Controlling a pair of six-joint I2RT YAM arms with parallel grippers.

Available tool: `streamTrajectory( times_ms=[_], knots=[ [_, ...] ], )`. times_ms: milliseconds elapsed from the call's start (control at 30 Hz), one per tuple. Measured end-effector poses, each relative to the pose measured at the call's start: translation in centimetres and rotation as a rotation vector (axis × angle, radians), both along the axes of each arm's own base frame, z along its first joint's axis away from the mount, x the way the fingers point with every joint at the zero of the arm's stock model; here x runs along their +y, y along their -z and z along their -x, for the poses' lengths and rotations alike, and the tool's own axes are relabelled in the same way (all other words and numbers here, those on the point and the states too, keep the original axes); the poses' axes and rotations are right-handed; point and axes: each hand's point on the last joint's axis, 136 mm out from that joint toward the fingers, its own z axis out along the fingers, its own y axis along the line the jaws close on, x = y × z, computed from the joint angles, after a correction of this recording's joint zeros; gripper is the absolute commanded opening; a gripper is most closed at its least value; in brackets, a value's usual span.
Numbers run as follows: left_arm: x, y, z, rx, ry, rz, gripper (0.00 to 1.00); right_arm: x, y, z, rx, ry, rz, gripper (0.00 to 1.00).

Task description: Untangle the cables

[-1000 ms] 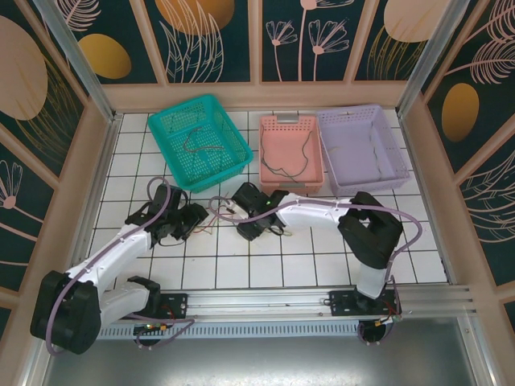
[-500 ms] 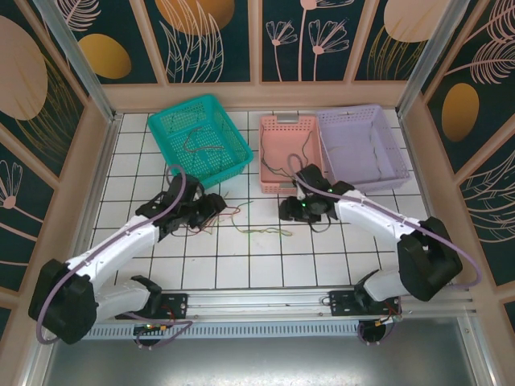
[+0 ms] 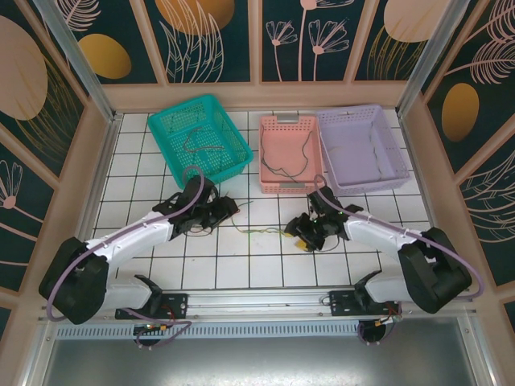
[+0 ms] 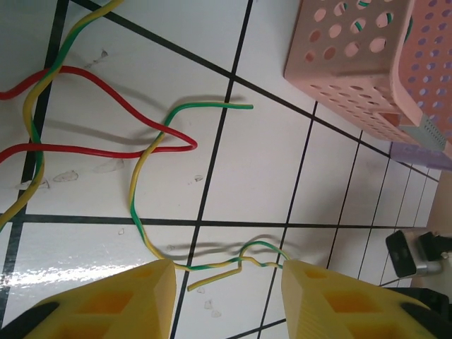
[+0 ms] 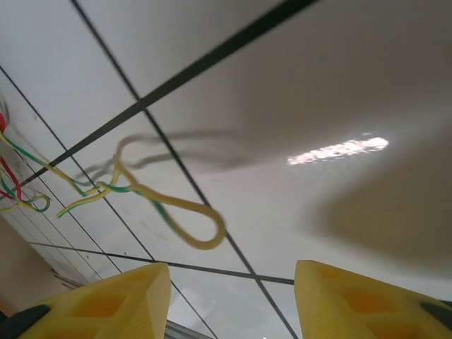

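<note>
A yellow-green cable [image 3: 261, 233] lies stretched across the white tiles between my two grippers. In the left wrist view this cable [image 4: 145, 159] crosses a red cable [image 4: 106, 95] twice, and a kinked stretch runs right in front of my open left gripper [image 4: 227, 272], touching neither finger. My left gripper [image 3: 228, 207] sits at the cable's left end. My right gripper [image 3: 300, 235] sits at its right end. In the right wrist view the cable's end loop [image 5: 194, 229] lies just ahead of my open right gripper [image 5: 232, 272], with nothing between the fingers.
A teal basket [image 3: 173, 121], a pink basket [image 3: 269, 125] and a lilac basket [image 3: 386, 137] stand along the back; the teal and pink ones each hold a dark cable. The pink basket's corner [image 4: 367, 63] is close ahead of my left gripper. Walls enclose the table.
My right arm swung from left of centre out to the right of the yellow-green cable. My left gripper moved right and towards the back. The cable now lies drawn out between them.
</note>
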Motion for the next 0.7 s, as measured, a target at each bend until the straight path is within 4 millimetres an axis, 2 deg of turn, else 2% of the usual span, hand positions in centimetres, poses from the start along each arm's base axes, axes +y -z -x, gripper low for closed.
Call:
streamTrajectory(
  times_ms=[133, 367, 467, 533, 633, 700],
  knots=[
    [0.2, 1.2, 0.4, 0.013, 0.012, -0.017, 0.43, -0.1, 0.3, 0.1, -0.025, 0.071, -0.059, 0.45],
    [0.3, 2.5, 0.6, 0.022, 0.047, -0.054, 0.42, 1.4, -0.6, -1.6, -0.086, 0.166, -0.177, 0.36],
    [0.3, 3.0, 0.6, 0.026, 0.062, -0.071, 0.41, 2.1, -1.3, -2.4, -0.113, 0.191, -0.214, 0.25],
    [0.4, 3.7, 0.7, 0.037, 0.073, -0.091, 0.41, 2.2, -1.4, -2.8, -0.122, 0.209, -0.228, 0.13],
    [0.8, 4.6, 0.8, 0.054, 0.08, -0.132, 0.38, 1.9, -1.1, -3.1, -0.125, 0.233, -0.215, 0.03],
    [1.2, 4.9, 0.6, 0.053, 0.081, -0.171, 0.33, 1.5, -0.8, -3.3, -0.135, 0.239, -0.185, 0.0]
  ],
)
